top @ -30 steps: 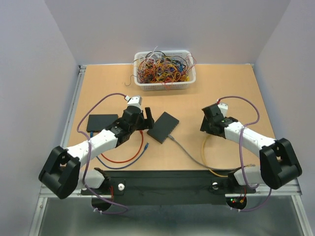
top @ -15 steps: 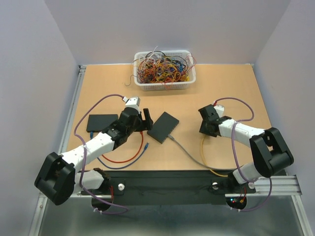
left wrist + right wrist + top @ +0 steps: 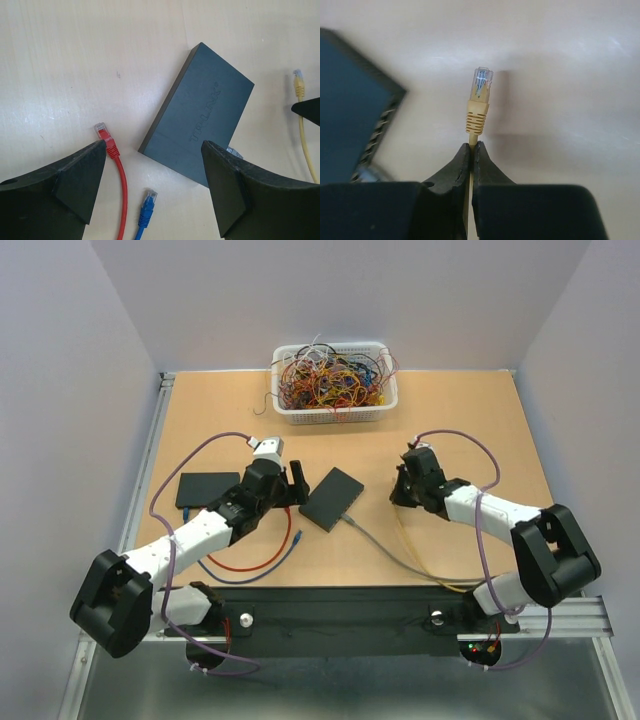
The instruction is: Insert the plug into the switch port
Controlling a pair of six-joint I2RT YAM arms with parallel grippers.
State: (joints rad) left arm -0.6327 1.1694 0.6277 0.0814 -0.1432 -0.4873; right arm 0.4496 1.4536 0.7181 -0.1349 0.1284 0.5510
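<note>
Yellow plug point(image 3: 479, 87) juts ahead of the right fingers point(image 3: 451, 172), which pinch its cable point(image 3: 473, 139) just behind it so the tip can lead into a port point(image 3: 377, 137) on the switch point(image 3: 200, 115), near on the desk point(image 3: 75, 60). The left fingers point(image 3: 75, 175) are spread over the switch, probably ready to brace it.

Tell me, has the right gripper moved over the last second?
Yes. In the top view the right gripper, shut on the yellow cable, has shifted left, closer to the black box, which has stayed put.
</note>
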